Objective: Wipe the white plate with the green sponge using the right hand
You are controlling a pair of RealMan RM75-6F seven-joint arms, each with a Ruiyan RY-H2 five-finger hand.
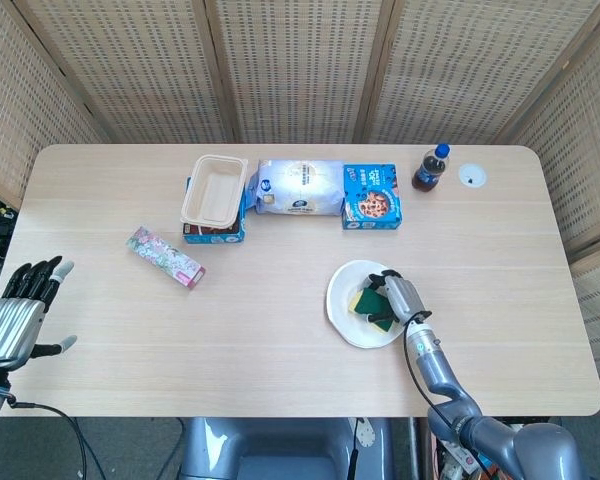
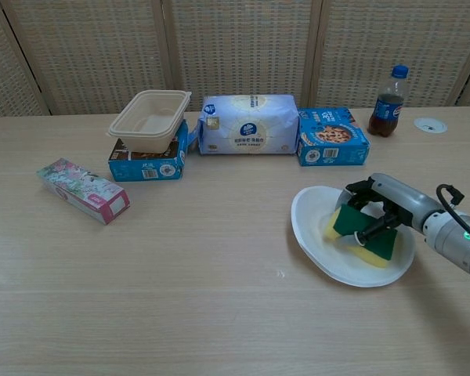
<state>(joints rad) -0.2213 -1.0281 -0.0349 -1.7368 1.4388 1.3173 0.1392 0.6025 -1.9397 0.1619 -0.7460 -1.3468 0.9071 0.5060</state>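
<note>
left hand (image 1: 20, 315): far left, over the table edge, head view only; fingers apart, holds nothing. Looks parked since the task is for the other arm.
pink carton (image 2: 82, 190): lying flat, left of centre, well apart from the plate, not involved.
dark blue box (image 2: 149, 164): back row, beige tray (image 2: 150, 120) stacked on top of it.
tissue pack (image 2: 248, 124): just beside that box, upright on its long edge.
cookie box (image 2: 331, 135): next in the back row, behind the plate, not touching it.
white plate (image 2: 309, 222): on the table (image 2: 180, 298), right of centre, about midway between front and back.
green sponge (image 2: 366, 233): on the plate, green face up, yellow layer against the plate surface; flat enough to wipe.
right hand (image 2: 382, 208): fingers clamped on the sponge from above, pressing it to the plate; grip low so the arm can drag it across.
cola bottle (image 2: 387, 101): upright at back right, clear of the wiping area.
step: wiping under way, judged from the contact.
risk: the plate is loose on the table and may slide with the stroke.
</note>
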